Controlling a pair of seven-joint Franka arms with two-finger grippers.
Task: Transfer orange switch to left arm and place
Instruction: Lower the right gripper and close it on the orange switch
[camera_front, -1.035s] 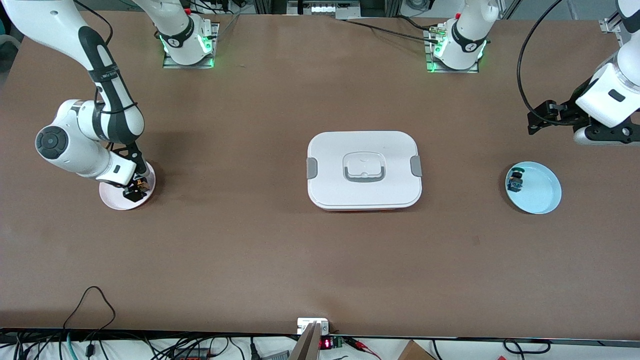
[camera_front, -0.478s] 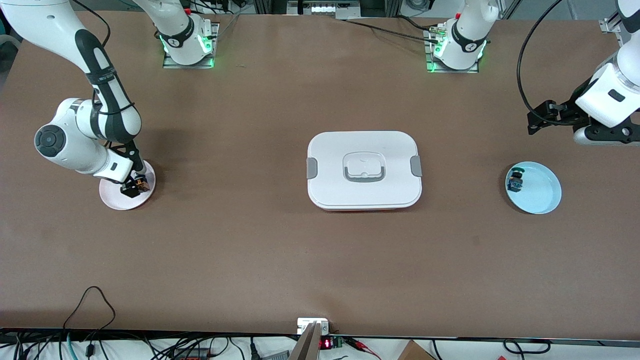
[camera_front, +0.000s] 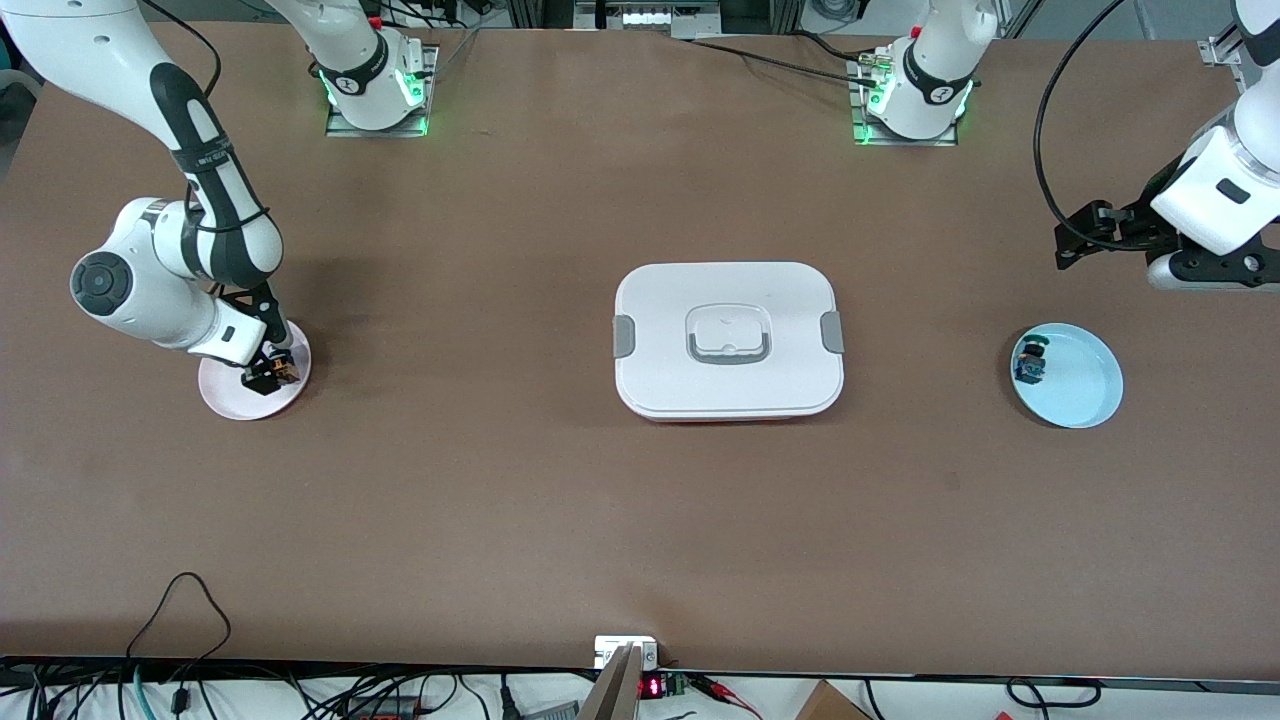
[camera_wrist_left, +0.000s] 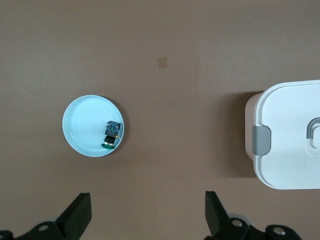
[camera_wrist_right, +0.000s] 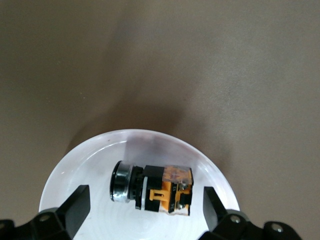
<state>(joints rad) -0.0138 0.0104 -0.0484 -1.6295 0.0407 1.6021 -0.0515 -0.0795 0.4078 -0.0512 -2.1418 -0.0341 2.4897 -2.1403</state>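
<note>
Currently the orange switch (camera_wrist_right: 152, 189) lies on its side in a pink dish (camera_front: 225, 395) near the bench edge at the right arm's end. Right end effector (camera_wrist_right: 145, 215) straddles it, fingers open. Judged light, rigid, smooth; grip the blocky body's flat flanks. Left end effector (camera_wrist_left: 148, 217) waits open.

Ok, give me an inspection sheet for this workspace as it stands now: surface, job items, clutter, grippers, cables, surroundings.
Surface: brown table, bare between items.
Job's things: tiny black-and-orange switch lies on its side in the white round dish; large white lidded plastic box at table centre.
Clutter: small blue-and-teal component in the pale blue round dish.
Grippers: right gripper open, low over the switch, fingers either side. Left gripper open, waiting in the air toward the left arm's end.
Cables: black cable along the left arm.
Surroundings: wires at the table's near edge.
</note>
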